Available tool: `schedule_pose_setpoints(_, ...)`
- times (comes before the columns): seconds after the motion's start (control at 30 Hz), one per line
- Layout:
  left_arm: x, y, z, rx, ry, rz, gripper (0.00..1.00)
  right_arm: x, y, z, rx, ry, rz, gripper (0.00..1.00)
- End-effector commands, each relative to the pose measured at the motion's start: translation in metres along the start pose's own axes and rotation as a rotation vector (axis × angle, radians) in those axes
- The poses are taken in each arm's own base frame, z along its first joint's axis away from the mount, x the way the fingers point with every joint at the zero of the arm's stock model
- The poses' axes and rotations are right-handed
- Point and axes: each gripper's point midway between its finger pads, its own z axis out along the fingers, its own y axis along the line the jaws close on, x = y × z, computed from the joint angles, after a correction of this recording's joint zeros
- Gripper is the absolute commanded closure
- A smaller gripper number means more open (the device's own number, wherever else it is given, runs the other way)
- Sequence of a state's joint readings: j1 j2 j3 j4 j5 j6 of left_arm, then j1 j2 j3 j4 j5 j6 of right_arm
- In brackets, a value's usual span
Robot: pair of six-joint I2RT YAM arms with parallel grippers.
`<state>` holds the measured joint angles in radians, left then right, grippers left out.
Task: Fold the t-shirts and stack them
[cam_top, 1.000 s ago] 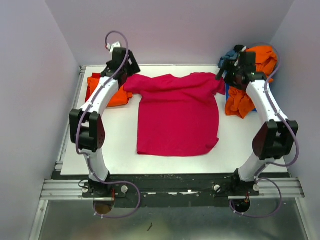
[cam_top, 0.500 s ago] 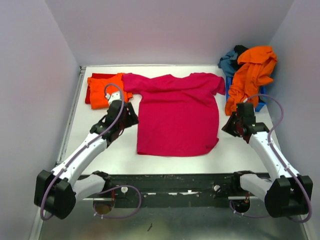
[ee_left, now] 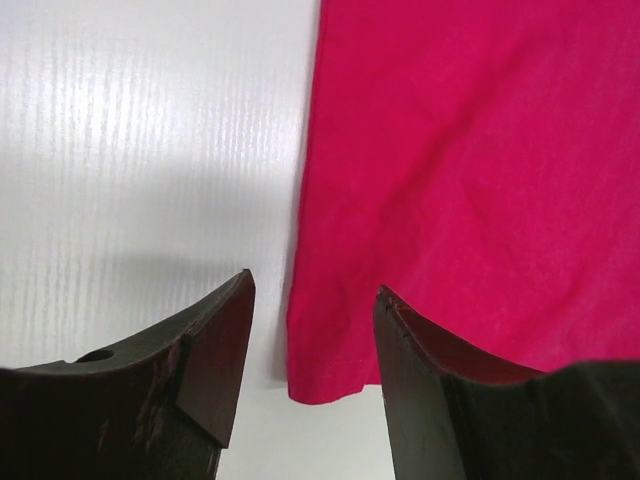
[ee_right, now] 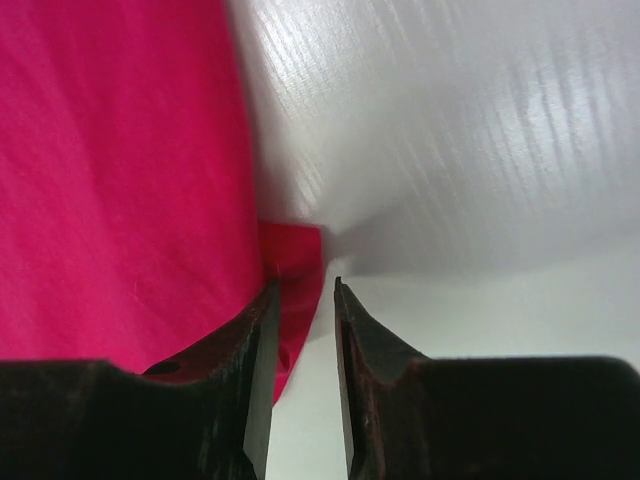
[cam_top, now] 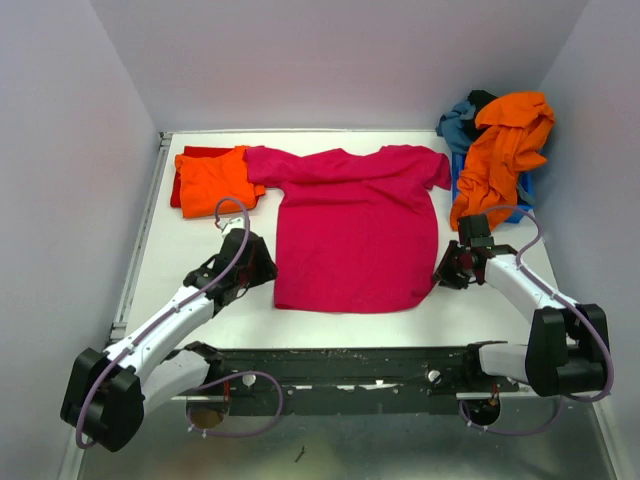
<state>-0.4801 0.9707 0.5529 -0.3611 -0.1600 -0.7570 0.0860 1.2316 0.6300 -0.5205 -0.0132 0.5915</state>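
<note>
Soft, matte and faintly creased, the magenta-pink t-shirt [cam_top: 355,230] lies spread flat, sleeves out, on the middle of the ribbed white table [cam_top: 200,255]. The left gripper [ee_left: 315,285] hangs over its near left hem corner, dark curved fingers wide apart and empty. The right gripper [ee_right: 305,285] sits at the near right corner, fingers a slim gap apart, nothing visibly pinched.

Spread t-shirt [cam_top: 355,225] lies between folded t-shirts [cam_top: 212,178] left and heaped t-shirts [cam_top: 500,155] right
</note>
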Motion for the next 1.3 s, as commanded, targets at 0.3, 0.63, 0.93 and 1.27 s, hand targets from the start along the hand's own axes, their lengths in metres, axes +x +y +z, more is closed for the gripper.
schedule_pose_setpoints(0.3,0.040,-0.015,0.029,0.055,0.162,0.035,0.36,-0.017,0.000,0.003,0.027,-0.046,0.071,0.99)
schedule_pose_setpoints(0.63,0.073,-0.022,0.046,0.040,0.259,0.126,0.44,-0.103,-0.050,-0.072,0.202,-0.416,0.335,0.99)
schedule_pose_setpoints(0.93,0.107,-0.067,0.028,0.153,0.309,0.172,1.00,-0.082,0.021,-0.070,-0.221,-0.300,0.081,0.48)
schedule_pose_setpoints(1.27,0.185,-0.270,-0.026,0.504,0.378,0.409,1.00,-0.053,0.041,-0.075,-0.368,-0.203,-0.025,0.47)
